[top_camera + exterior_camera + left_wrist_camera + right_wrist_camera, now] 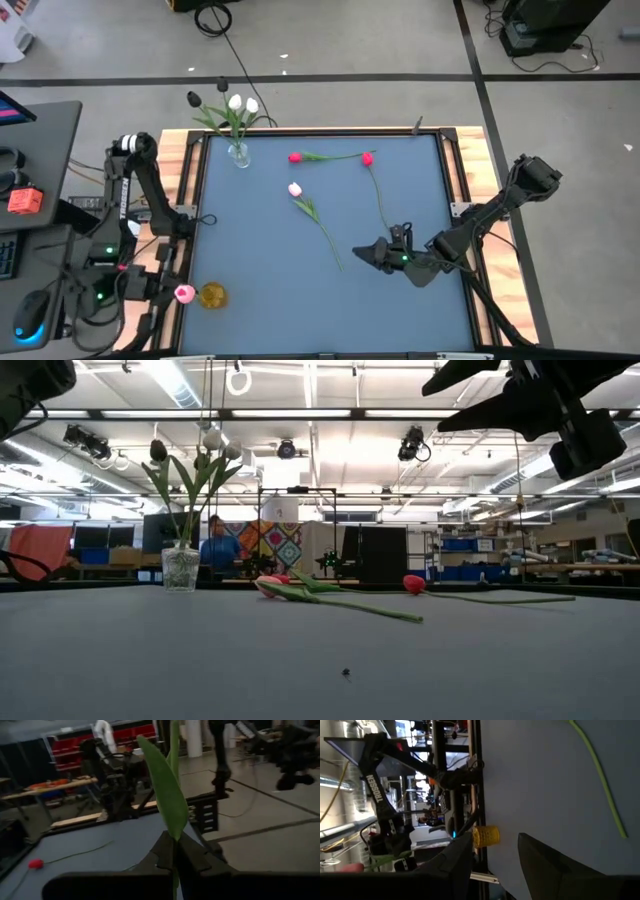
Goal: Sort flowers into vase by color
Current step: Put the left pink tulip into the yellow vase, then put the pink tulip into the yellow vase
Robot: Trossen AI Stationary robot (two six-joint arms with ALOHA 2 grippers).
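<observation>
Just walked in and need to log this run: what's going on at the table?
The left gripper, off the table's near-left corner, is shut on a pink tulip's green stem beside a small yellow vase. The right gripper hovers open over the blue table. A clear glass vase holds white tulips; three tulips lie loose.

A blue worktop (260, 260) sits in a black frame (190, 150). A black cable (235, 60) trails over the grey floor, and a person in blue (214, 547) stands in the room beyond.

We see three flowers (330, 157) at the table's (260, 290) upper centre, a vase (239, 154) upper left of them.
</observation>
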